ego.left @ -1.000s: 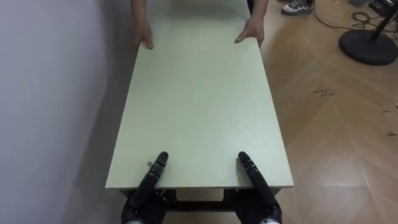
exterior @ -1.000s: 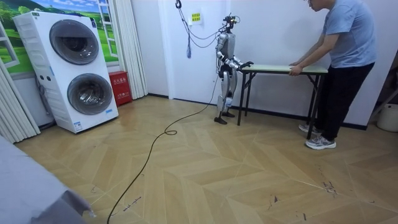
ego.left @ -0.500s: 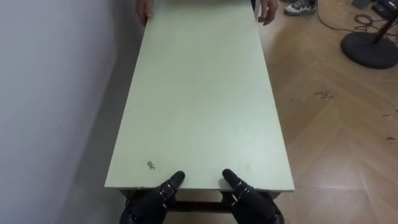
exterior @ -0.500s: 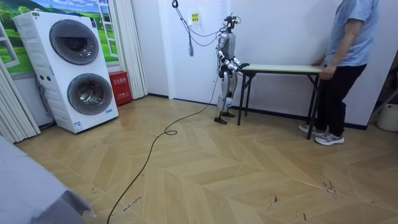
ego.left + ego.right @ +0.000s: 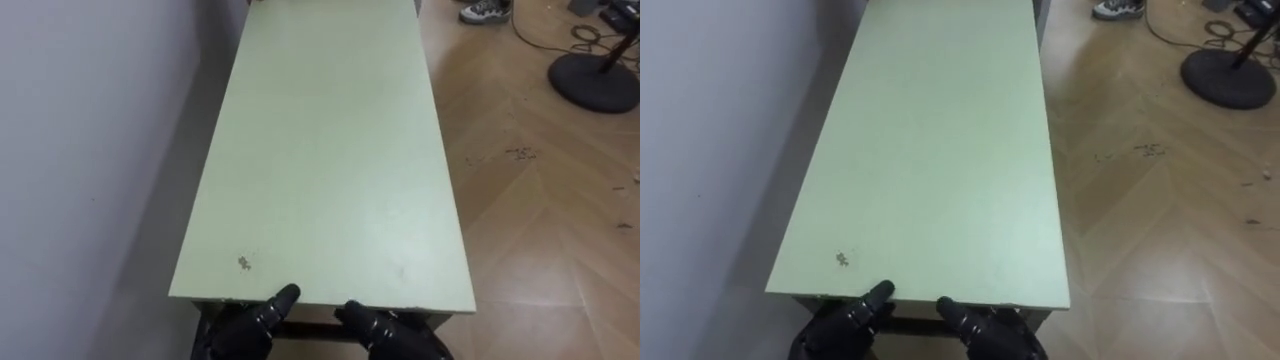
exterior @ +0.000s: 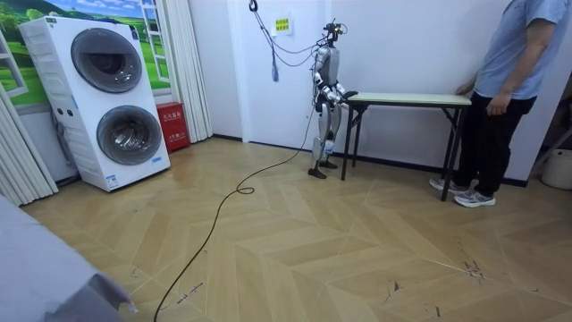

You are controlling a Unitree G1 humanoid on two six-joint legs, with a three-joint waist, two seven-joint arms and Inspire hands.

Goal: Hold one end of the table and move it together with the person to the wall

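The pale green table (image 5: 330, 150) stands lengthwise along the white wall (image 5: 90, 150) on the robot's left, its dark legs down on the wood floor in the room view. The robot stands upright at the near short end, facing along the tabletop. Its left hand (image 5: 258, 318) and right hand (image 5: 385, 328) sit low at that near edge, close together, each with a thumb tip poking up at the rim. The rest of both hands drops below the tabletop, so whether they are closed on the edge cannot be told. At the far end a person (image 6: 514, 80) stands close by the wall, with one hand (image 6: 464, 89) at what looks like the table's far corner. A shoe (image 5: 486, 10) shows beyond the tabletop. A round black stand base (image 5: 595, 75) rests on the floor well to the right, and two stacked washing machines (image 6: 112, 98) stand at the room view's left.
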